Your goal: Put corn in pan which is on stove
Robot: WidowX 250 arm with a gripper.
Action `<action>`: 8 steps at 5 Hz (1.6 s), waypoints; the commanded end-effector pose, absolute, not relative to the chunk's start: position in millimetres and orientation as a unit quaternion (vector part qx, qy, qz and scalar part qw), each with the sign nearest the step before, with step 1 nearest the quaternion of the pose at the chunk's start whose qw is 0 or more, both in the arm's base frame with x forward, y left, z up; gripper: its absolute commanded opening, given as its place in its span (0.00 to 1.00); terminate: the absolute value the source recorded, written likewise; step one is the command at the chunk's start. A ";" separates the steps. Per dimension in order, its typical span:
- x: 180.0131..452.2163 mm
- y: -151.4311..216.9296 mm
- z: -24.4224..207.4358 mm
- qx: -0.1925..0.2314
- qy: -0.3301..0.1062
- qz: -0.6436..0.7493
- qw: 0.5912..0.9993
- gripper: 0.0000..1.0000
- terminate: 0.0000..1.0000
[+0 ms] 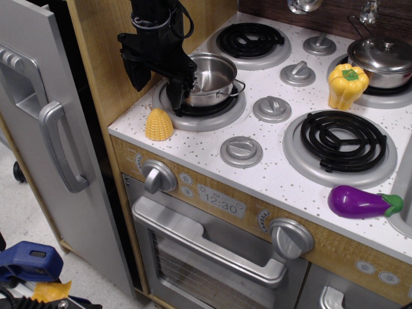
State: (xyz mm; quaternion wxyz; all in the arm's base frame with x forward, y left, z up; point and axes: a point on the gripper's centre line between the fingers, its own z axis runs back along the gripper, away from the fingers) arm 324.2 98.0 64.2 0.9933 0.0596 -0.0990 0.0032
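Note:
The corn [159,125] is a small yellow dome with rows of kernels, standing on the white speckled stove [270,161] at its front left corner. The pan [209,80] is a shiny steel pot with wire loop handles, sitting on the front left burner, just behind the corn. It looks empty. My black gripper [158,82] hangs over the left side of the pan, above and behind the corn. Its fingers [177,93] point down and stand apart, holding nothing.
A yellow bell pepper [347,85] stands beside a lidded steel pot [384,61] at the back right. A purple eggplant [362,202] lies at the front right edge. Grey knobs [272,109] sit between the burners. A grey fridge door [45,129] stands at the left.

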 end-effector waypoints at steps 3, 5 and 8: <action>328.1 102.3 41.8 0.057 -0.117 0.017 0.991 1.00 0.00; 327.6 103.2 23.9 0.045 -0.131 0.050 0.989 1.00 0.00; 325.3 101.7 28.3 0.050 -0.128 0.067 0.988 0.00 0.00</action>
